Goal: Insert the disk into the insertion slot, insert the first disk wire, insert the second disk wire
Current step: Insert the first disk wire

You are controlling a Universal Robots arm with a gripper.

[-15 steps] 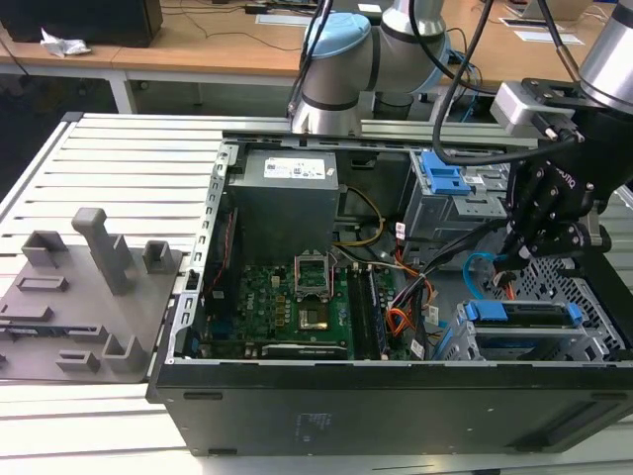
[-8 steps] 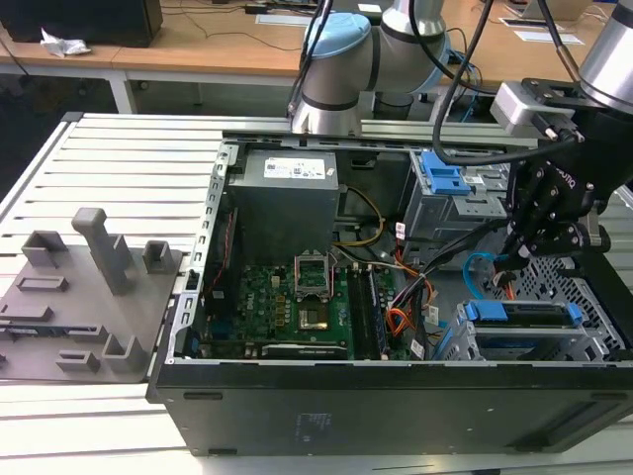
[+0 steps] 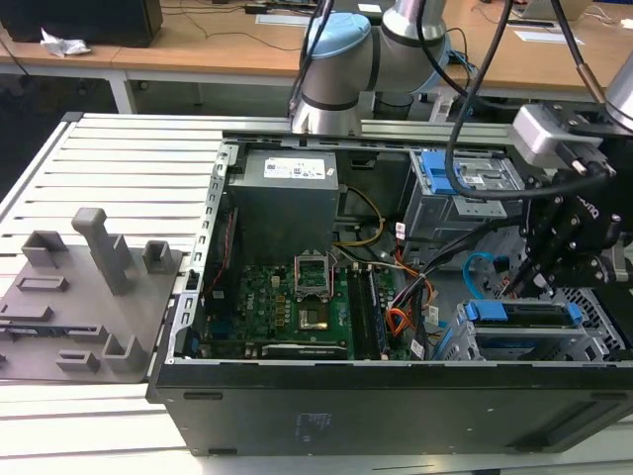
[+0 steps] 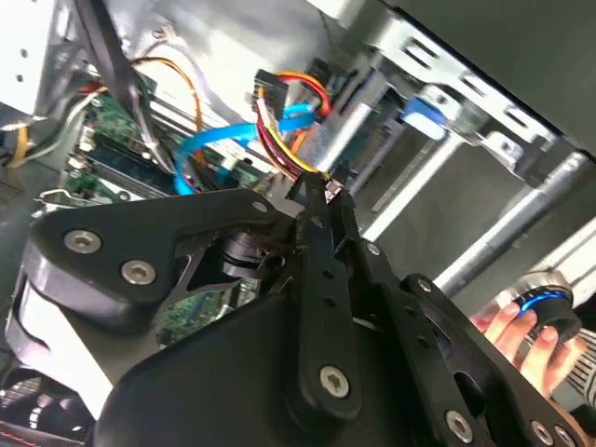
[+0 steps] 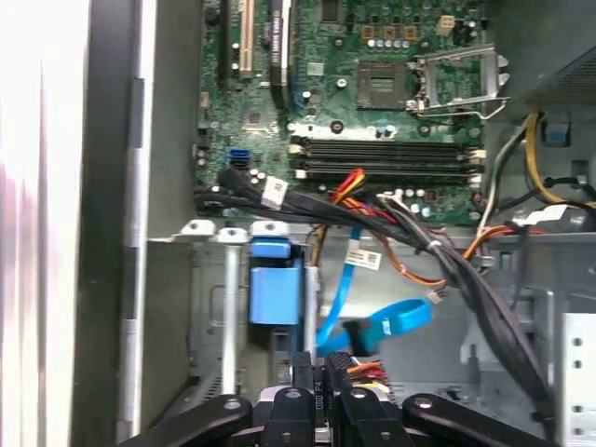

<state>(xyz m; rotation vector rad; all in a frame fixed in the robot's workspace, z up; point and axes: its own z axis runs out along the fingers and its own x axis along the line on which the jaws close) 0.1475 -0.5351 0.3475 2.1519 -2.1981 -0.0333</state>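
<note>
- The gripper [image 4: 321, 193] is closed tight on the small black plug [image 4: 329, 186] of the first disk wire [image 4: 279, 130]. The orange, red and black strands arch away from the plug.
- In the exterior view the gripper hangs just above the slot [image 3: 596, 327], over the edge that faces the taller cage with blue latches [image 3: 465, 183].
- The disk [image 3: 519, 317] stands on edge inside the slot with its blue frame showing. It looks fully seated, so I judge that part of the job done.
- The second disk wire [image 5: 396, 319] is the light blue cable. It loops just beside the slot, between it and the circuit board [image 5: 372, 93], right under the held plug. I cannot tell whether either end is connected.
- The plug looks close to the disk but not yet home. I cannot make out the socket on the disk.
- To do this step well, hold the plug square to the disk's edge with its keyed side matched. Push straight along the slot rather than down at an angle.
- The stiff strands may twist the plug in the grip, so a slow, light push is the safer choice.
- The blue loop could get trapped between plug and disk, so it should stay clear of the path into the slot.
</note>
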